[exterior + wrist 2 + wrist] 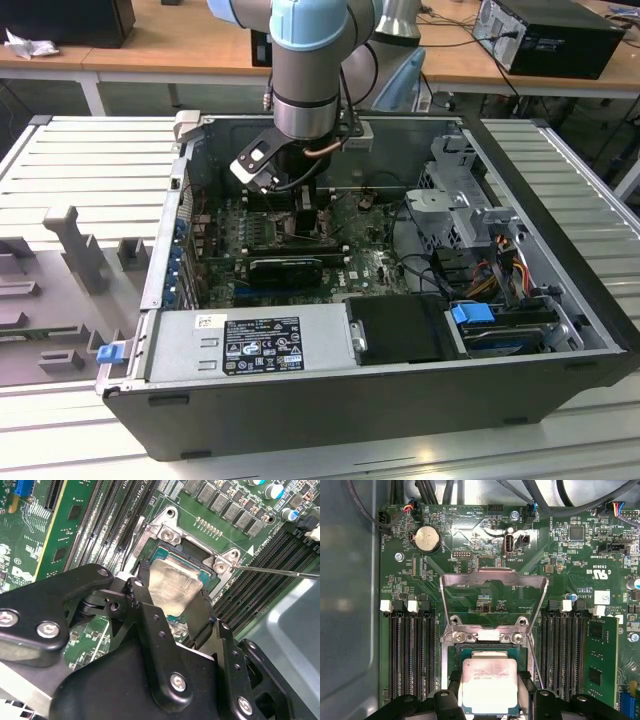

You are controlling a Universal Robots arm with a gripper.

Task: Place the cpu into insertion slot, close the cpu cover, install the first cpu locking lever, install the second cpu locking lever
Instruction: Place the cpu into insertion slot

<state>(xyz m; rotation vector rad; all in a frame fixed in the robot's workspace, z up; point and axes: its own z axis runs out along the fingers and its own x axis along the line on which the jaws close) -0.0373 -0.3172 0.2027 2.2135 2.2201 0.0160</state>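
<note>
Cpu (489, 685) sits between my fingers (144, 595), which pinch it on two opposite edges. My gripper (173, 591) holds it flat right over the slot (192, 546), so close that I cannot tell whether it rests in the recess or hangs just above. The cover (493, 577) is swung open beyond the slot, clear of the chip. A thin lever (280, 572) juts out beside one corner bracket.

To place it well, I judge I must keep the chip level and square to the slot's rim and let it settle with no downward push. I should spread my fingers only when all four edges lie inside; any tilt or sideways drag could harm the slot.

The chip's top is a smooth, matt, pale-grey metal plate with rounded corners on a teal carrier. The slot is black and dark in its recess, framed by bright stamped steel with screws. The cover is a thin silvery frame with a big square window. The board (485, 535) is glossy green, ribbed by long black memory slots (410, 655) on both sides.
</note>
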